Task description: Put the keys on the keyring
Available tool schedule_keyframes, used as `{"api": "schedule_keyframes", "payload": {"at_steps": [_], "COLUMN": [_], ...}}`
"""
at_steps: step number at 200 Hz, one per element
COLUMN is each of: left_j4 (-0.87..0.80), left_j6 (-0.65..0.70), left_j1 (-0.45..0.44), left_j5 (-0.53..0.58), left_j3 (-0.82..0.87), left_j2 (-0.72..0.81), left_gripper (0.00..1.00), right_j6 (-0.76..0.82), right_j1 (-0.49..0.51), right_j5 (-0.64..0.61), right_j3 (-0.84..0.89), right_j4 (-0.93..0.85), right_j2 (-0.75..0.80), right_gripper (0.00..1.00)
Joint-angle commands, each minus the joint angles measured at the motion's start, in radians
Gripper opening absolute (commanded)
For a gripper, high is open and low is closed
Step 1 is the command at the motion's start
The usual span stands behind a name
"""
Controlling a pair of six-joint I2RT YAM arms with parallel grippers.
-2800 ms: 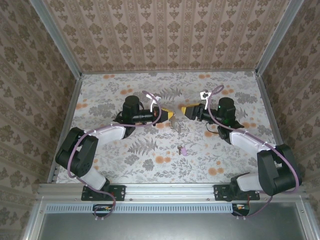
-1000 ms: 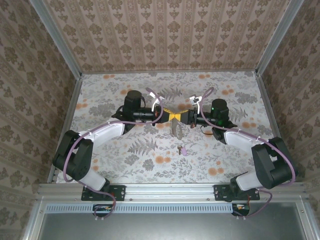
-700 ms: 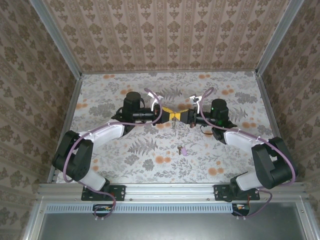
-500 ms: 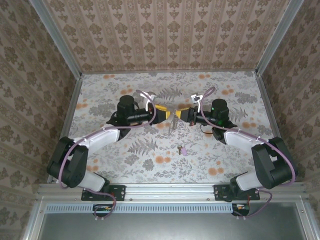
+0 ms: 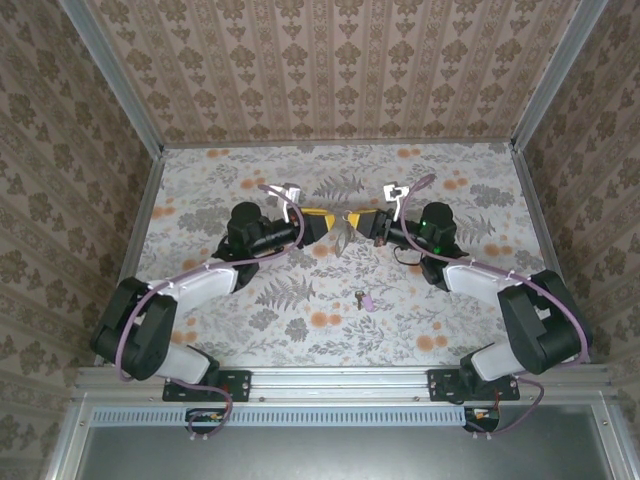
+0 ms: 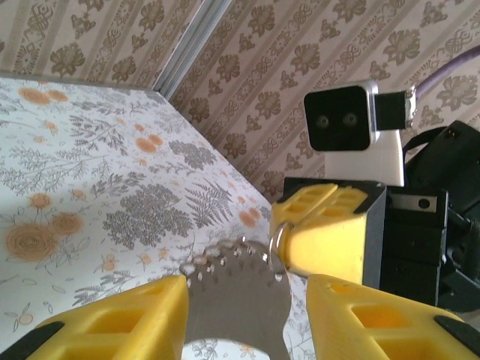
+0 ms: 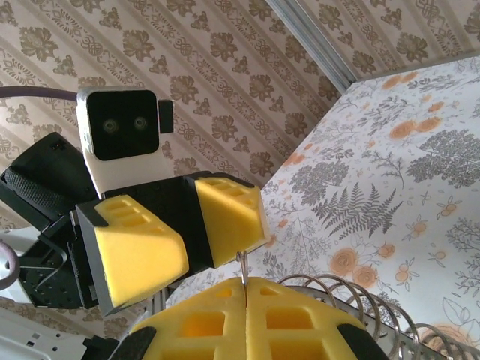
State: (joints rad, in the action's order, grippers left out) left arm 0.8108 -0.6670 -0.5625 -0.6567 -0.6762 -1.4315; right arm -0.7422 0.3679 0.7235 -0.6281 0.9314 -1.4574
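Note:
The keyring point(image 6: 236, 300) is a grey metal loop with a notched edge. It hangs in the air between my two grippers over the middle of the table point(image 5: 250, 180). A thin wire ring point(image 6: 276, 249) at its end is pinched in my right gripper point(image 7: 246, 283), which is shut. My left gripper point(image 6: 246, 285) stands open, one finger on each side of the keyring, with a small gap on the right side. In the top view the left gripper point(image 5: 325, 222) and the right gripper point(image 5: 360, 222) face each other. The key point(image 5: 363, 298), with its pinkish head, lies on the table nearer the arms.
Patterned walls and metal rails point(image 5: 335, 142) close in the table on three sides. Silvery wire coils point(image 7: 352, 300) show just beyond my right fingers. The left gripper's yellow fingers point(image 7: 225, 217) sit close in front of the right wrist camera.
The left arm has drawn back to the left from where the grippers met, and its fingers have spread. The right gripper keeps the keyring. The key has not moved.

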Motion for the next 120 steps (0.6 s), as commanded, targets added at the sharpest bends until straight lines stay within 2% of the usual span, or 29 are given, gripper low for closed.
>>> {"api": "schedule_keyframes", "payload": {"at_steps": [1,120], "left_j4": [0.107,0.192], "left_j6": [-0.048,-0.076], "left_j1": [-0.009,-0.043], "left_j5": [0.003,-0.012], "left_j3": [0.006,-0.025], "left_j2": [-0.02,-0.104], "left_gripper": [0.45,0.43], "right_j6": [-0.045,-0.109], "right_j1": [0.011,0.012], "right_j5": [-0.043,-0.061], "right_j3": [-0.012,0.008], "right_j4": [0.085,0.17], "right_j2": [-0.017,-0.064], "right_gripper": [0.0,0.0]}}
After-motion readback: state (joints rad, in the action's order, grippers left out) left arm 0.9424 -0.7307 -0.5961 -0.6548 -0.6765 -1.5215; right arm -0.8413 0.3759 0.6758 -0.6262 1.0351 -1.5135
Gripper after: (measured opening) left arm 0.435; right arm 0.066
